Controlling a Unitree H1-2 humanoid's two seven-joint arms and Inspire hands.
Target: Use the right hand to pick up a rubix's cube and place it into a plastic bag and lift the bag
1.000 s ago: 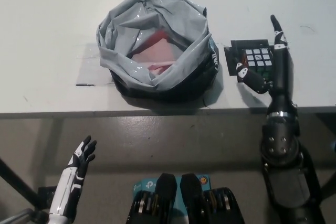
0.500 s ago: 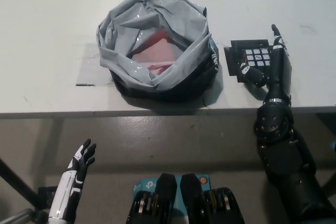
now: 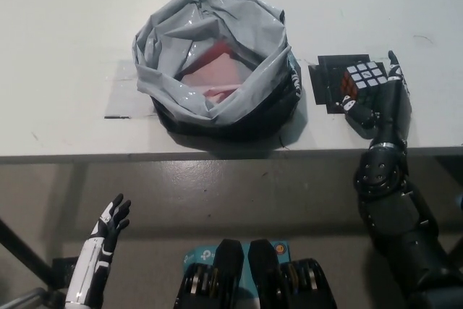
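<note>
The Rubik's cube shows a white top face and sits tilted over a black square pad on the white table, right of the bag. My black right hand is open against the Rubik's cube, fingers on its right side and thumb below it. The grey plastic bag stands open at the table's middle, its rim rolled down, with something pink inside. My white left hand hangs open below the table edge at the lower left.
The table's front edge runs across the picture under the bag. A clear taped patch lies left of the bag. Grey floor shows below the table.
My right hand has moved against the cube and tipped it up off the pad, shifting it slightly right. The left hand has barely moved.
</note>
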